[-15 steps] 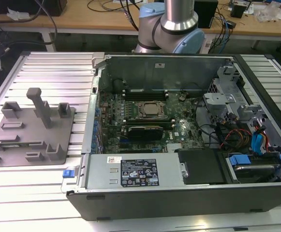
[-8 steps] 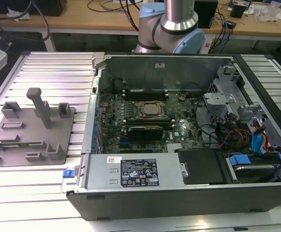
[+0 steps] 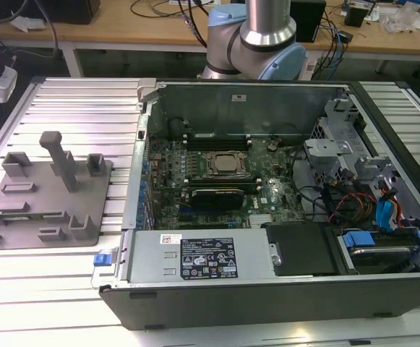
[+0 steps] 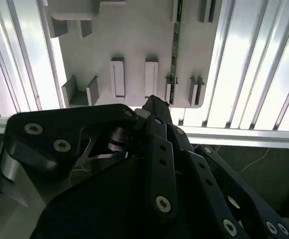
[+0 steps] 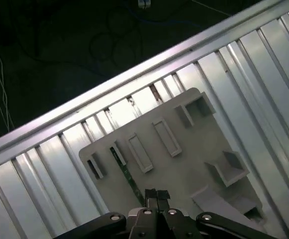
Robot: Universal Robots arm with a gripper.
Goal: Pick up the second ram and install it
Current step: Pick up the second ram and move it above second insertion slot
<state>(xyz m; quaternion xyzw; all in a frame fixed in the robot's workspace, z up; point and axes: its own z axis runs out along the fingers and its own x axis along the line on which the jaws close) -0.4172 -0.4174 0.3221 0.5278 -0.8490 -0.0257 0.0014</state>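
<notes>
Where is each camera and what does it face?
Exterior view: off the arm, looking down into the computer case; arm behind it.
First wrist view: on the arm, looking down past the gripper at the holder tray.
Second wrist view: same, from behind the gripper's links.
Both wrist views share the holder tray and second ram.

I log a grey holder tray point(image 3: 50, 201) on the slatted bench point(image 3: 79, 108), at nine o'clock from the open computer case point(image 3: 267, 293). Inside the case: motherboard point(image 3: 267, 195) central, power supply point(image 3: 202, 256) at six o'clock.
</notes>
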